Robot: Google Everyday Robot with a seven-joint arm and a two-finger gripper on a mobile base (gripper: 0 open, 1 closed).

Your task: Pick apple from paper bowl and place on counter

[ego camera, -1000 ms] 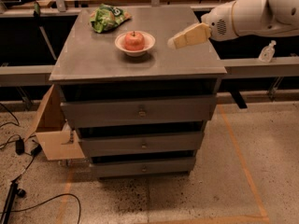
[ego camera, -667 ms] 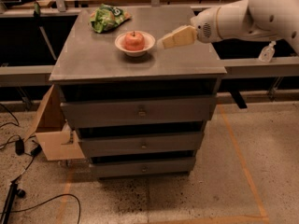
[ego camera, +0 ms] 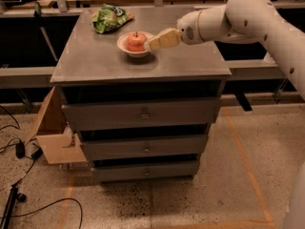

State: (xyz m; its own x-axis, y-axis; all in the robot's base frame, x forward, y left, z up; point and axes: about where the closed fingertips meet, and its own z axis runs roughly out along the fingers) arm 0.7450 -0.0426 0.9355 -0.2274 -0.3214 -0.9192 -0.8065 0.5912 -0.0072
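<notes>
Shows a white arm extending in from the upper right, bent at a rounded elbow above the back right corner of the tabletop and stretched leftward and slightly downward across the right half. Puts the tan end effector low over the right rim of the paper bowl, with the tip against or just beside the right side of the apple. Shows the gripper open, but cannot tell whether truly touching the fruit. Finds the apple sitting upright in the bowl, stem up, around the middle of the tabletop, somewhat nearer the front edge than the back. Places a green snack bag near the back left corner, apart from the bowl. Leaves bare grey surface along the front edge, along the left edge, and over the front right corner below the arm. Reveals a cardboard box on the floor, beside the cabinet's left side.
</notes>
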